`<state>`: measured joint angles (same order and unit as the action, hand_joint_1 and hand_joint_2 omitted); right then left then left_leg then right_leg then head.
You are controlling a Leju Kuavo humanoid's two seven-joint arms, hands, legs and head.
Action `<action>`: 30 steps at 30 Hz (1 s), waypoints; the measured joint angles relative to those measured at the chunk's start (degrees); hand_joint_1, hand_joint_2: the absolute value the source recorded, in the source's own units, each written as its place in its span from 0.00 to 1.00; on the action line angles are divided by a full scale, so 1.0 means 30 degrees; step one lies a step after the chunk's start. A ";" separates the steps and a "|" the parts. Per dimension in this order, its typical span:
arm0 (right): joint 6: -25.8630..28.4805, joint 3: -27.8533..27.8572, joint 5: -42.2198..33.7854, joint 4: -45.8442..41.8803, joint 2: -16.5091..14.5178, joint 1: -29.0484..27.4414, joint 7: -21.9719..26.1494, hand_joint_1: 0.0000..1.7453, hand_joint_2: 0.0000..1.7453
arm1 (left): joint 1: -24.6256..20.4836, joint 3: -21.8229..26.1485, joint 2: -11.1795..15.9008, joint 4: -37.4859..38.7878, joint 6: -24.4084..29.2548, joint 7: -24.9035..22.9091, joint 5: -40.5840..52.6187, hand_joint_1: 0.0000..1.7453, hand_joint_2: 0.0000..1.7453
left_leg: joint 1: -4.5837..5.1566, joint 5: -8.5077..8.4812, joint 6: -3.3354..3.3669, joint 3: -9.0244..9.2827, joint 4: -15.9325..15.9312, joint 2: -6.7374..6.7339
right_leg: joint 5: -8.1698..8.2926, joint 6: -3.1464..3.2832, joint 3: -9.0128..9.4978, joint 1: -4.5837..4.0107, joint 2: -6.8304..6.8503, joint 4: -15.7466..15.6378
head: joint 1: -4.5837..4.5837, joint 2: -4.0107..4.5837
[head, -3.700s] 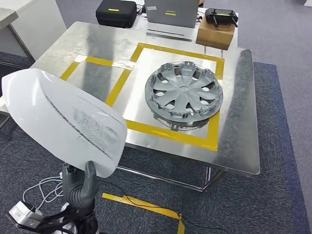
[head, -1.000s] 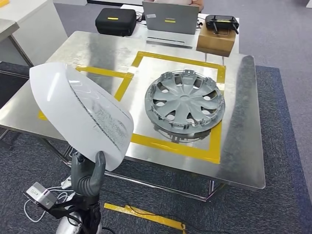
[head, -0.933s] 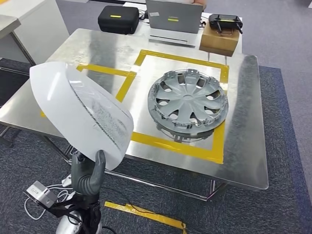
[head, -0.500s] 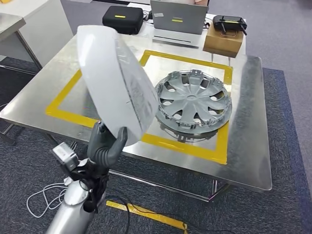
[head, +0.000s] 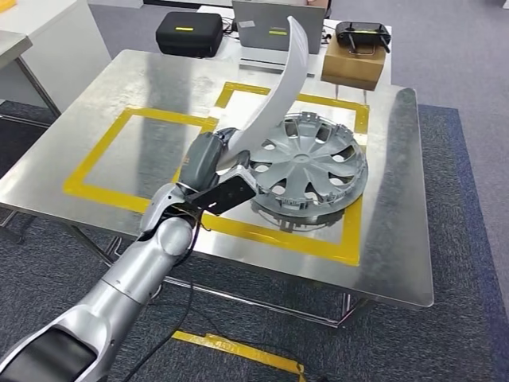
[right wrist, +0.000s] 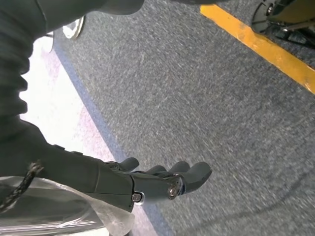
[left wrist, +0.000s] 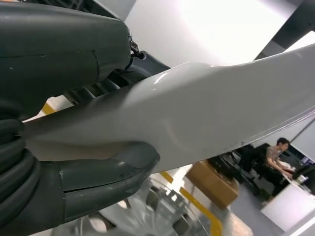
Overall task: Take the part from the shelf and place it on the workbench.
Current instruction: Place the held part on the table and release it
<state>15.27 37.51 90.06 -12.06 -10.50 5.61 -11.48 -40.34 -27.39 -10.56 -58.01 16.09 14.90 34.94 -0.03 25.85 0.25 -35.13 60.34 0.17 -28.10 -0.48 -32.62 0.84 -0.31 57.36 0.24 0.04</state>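
Silver left arm had swung out over the steel workbench [head: 396, 239]; half a second before, it was still short of the table edge with the part's broad face toward the camera. Left hand [head: 207, 159] gripped the white part [head: 282, 87] at its lower end: in the left wrist view the thumb [left wrist: 108, 169] pressed one face and the other fingers [left wrist: 63, 54] closed over the opposite face, so the panel was clamped between them. The part now showed edge-on, a curved white panel rising from the fingers up and away, its free end high over the far side of the table. Just beyond the fingers, below the panel, lay a grey hubcap [head: 312, 163] inside a yellow tape square [head: 282, 239]; contact between the two couldn't be told. A second taped square [head: 99, 163] sat to the left of the fingers. Judgement: transport mostly done, part still airborne, lowering and release remain. Right hand [right wrist: 163, 182] hung over grey carpet [right wrist: 223, 98], fingers extended and close together, holding nothing. Farther back: black case [head: 189, 32], laptop [head: 264, 28], cardboard box [head: 352, 64].
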 joint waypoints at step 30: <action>0.0158 -0.0366 -0.0781 -0.0007 0.0069 0.0055 0.0173 0.00 1.00 | -0.4489 -0.1174 0.2501 1.1119 0.0648 -0.9571 1.4990 1.00 1.00 | 0.0047 0.0069 -0.0004 -0.0180 0.0023 0.0000 | 0.0527 0.0123 -0.0723 -0.0037 -0.0052 0.0126 | -0.0011 0.0000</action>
<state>15.75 36.41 87.71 -12.09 -10.29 5.77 -10.96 -53.81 -30.91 -3.06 -24.65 18.04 -13.81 79.91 0.11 26.06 0.23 -35.67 60.41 0.17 -26.52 -0.11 -34.79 0.72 -0.47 57.73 0.21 0.04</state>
